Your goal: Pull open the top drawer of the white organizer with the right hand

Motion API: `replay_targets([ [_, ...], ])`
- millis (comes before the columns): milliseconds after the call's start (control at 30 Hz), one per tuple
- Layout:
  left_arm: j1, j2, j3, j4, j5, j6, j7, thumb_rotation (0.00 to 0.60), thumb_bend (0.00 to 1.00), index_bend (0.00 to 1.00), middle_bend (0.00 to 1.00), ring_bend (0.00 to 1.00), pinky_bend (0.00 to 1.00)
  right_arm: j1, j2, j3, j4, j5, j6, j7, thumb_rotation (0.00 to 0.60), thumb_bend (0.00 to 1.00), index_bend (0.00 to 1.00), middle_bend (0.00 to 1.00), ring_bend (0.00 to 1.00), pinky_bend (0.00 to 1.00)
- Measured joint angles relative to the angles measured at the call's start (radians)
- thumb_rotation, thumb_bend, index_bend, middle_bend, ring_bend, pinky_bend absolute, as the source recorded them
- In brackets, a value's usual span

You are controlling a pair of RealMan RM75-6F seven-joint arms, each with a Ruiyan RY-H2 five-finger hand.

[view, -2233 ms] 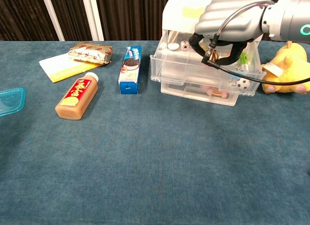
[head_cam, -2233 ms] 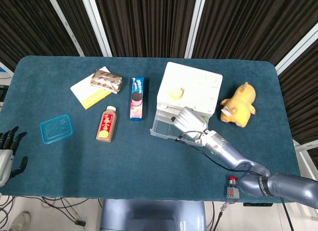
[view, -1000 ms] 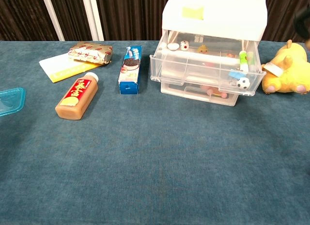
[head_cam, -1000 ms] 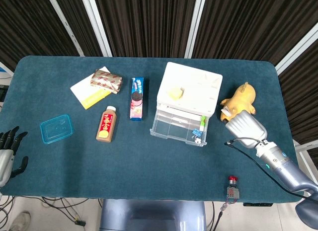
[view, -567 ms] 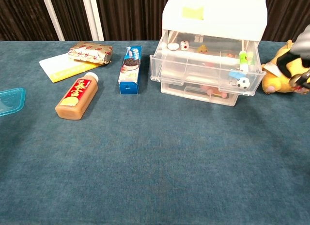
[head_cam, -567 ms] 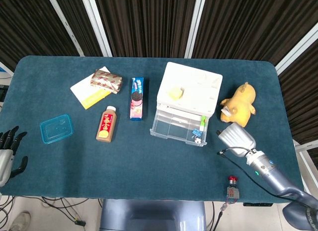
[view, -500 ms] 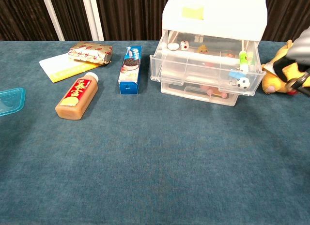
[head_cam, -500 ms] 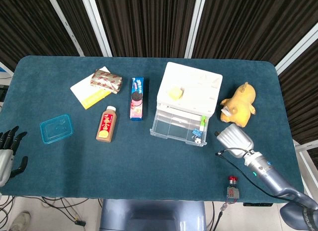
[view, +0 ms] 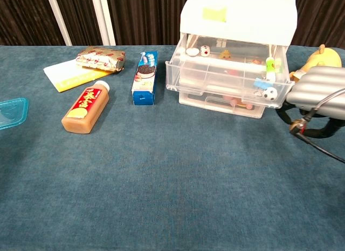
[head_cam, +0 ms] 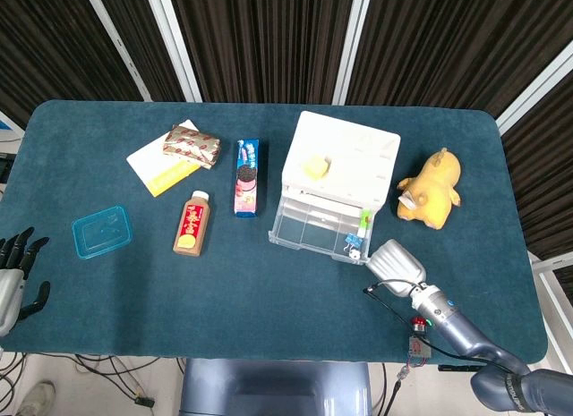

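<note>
a dark blue felt worktop (head_cam: 269, 282) is seen before black curtains. in the head view, the white organizer (head_cam: 342, 170) sits right of centre with its top drawer (head_cam: 320, 228) pulled out; the right hand (head_cam: 394, 262), withdrawn beside the yellow plush toy (head_cam: 430, 189) a second ago, has been brought back to the drawer's front right corner. the left hand (head_cam: 12, 277) rests spread and empty at the edge.

in the chest view, the right hand (view: 318, 92) is shown with fingers curled together, nothing held. the pull is judged done.

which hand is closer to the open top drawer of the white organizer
Right. The right hand sits just beside the top drawer's front right corner. The left hand is far off at the table's left edge.
</note>
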State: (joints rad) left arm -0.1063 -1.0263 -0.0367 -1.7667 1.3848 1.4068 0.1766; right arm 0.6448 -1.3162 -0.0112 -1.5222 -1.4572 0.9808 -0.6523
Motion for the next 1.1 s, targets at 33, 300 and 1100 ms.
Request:
replay_targets([
  [33, 0.000, 0.000, 0.000, 0.000, 0.000, 0.000, 0.000, 0.600, 0.44, 0.11, 0.00, 0.00, 0.00, 0.001, -0.007, 0.003, 0.004, 0.003, -0.002, -0.002, 0.600, 0.38, 0.60, 0.95, 1.00, 1.00],
  [300, 0.001, 0.001, -0.001, 0.001, -0.002, 0.001, -0.002, 0.600, 0.44, 0.11, 0.00, 0.00, 0.00, 0.015, -0.068, 0.013, 0.043, 0.023, -0.032, -0.021, 0.600, 0.37, 0.60, 0.95, 1.00, 1.00],
  [1100, 0.000, 0.002, 0.000, -0.001, -0.001, 0.001, 0.001, 0.600, 0.44, 0.11, 0.00, 0.00, 0.00, 0.006, -0.123, -0.011, 0.135, 0.035, -0.056, -0.028, 0.600, 0.37, 0.60, 0.95, 1.00, 1.00],
])
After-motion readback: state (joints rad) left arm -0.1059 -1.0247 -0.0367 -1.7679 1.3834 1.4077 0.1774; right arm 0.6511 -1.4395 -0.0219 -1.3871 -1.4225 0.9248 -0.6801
